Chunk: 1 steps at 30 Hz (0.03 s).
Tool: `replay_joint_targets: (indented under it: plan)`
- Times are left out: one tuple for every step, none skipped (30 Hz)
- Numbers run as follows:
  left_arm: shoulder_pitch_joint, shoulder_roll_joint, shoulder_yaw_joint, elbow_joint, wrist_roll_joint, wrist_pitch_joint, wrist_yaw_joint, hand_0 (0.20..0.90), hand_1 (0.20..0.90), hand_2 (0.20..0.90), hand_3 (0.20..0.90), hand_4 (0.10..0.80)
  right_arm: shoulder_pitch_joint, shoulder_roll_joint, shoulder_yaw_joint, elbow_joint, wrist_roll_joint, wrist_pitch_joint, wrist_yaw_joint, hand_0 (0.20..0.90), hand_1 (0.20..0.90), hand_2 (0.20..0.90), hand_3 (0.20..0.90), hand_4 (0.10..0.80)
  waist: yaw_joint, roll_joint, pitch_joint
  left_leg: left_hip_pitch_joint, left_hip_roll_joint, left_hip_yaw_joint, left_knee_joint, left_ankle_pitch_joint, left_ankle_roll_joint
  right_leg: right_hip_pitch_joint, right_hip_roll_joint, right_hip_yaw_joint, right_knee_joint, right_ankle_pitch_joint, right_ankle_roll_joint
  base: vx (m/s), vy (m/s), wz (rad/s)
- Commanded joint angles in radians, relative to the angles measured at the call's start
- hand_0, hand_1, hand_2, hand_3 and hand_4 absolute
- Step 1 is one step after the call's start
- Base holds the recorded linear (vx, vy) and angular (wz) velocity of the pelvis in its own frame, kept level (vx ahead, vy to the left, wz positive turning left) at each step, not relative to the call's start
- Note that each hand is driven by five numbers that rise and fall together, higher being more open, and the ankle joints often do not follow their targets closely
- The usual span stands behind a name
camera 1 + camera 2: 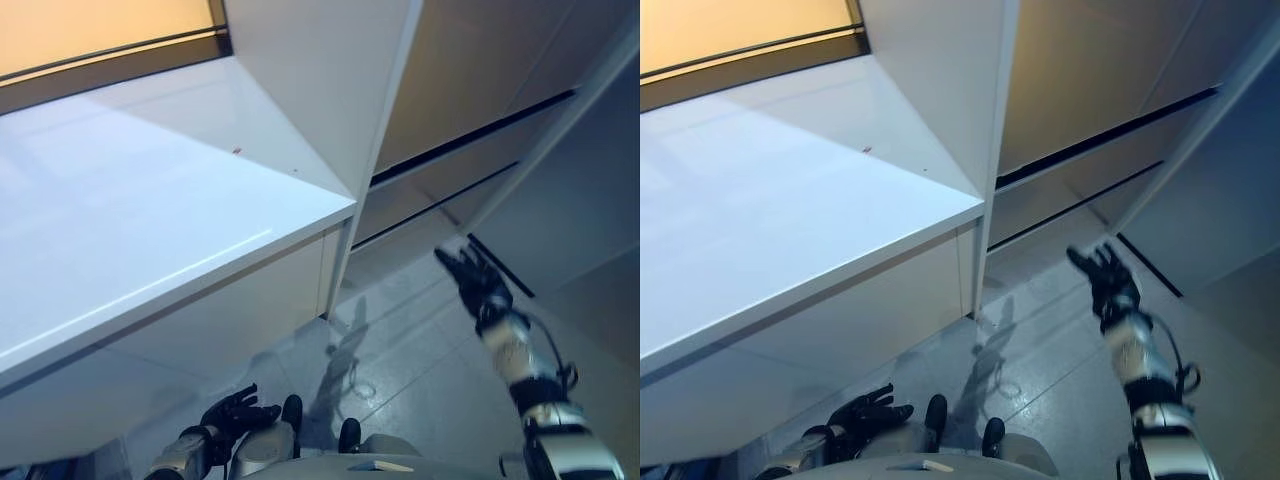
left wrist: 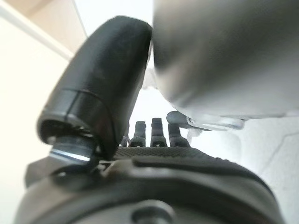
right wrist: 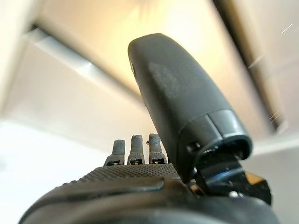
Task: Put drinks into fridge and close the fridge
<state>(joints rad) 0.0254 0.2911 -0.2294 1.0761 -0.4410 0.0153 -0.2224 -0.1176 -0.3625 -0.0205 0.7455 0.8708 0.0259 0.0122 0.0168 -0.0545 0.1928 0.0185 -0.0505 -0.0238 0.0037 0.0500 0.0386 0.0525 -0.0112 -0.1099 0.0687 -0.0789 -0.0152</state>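
No drink shows in any view. My right hand is raised over the floor with its fingers straight and spread, empty, close to the lower edge of a tall grey door panel at the right. In its own wrist view the right hand points at beige fronts with nothing between the thumb and fingers. My left hand hangs low at the bottom left, below the counter, fingers relaxed and empty; its wrist view shows the same left hand.
A white counter fills the left, with a tall white side panel at its right end. Beige cabinet fronts with dark horizontal gaps stand behind. Grey tiled floor lies between the counter and the door panel.
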Motion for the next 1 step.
replay_joint_targets:
  plan:
    - [0.003, -0.005, 0.006, 0.020, 0.037, -0.057, -0.015, 0.900, 0.900, 0.900, 0.900, 0.800, -0.016, -0.032, 0.006, 0.008, -0.059, -0.048, 0.101, 0.900, 0.900, 0.900, 0.900, 0.800, -0.016, 0.018, -0.070, 0.048, 0.001, 0.053, -0.046, -0.070, 0.006, -0.019, -0.006, 0.038, -0.034, 0.075, 0.054, -0.015, -0.011, -0.21]
